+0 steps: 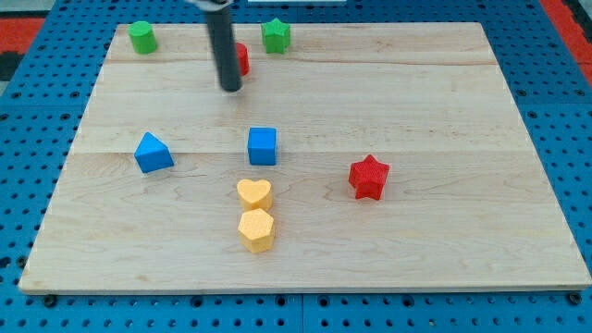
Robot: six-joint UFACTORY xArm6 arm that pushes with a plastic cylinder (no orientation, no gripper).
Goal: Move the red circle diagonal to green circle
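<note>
The red circle (241,59) stands near the view's top, partly hidden behind my rod. My tip (230,90) rests on the board just below and slightly left of it. The green circle (141,37) sits at the top left corner of the board, well to the left of the red circle. A green star (276,35) lies just right of the red circle at the top.
A blue triangle (153,153) lies at the left middle and a blue cube (263,145) at the centre. A yellow heart (253,193) sits above a yellow hexagon (256,230). A red star (369,177) lies to the right. The wooden board (444,111) rests on blue pegboard.
</note>
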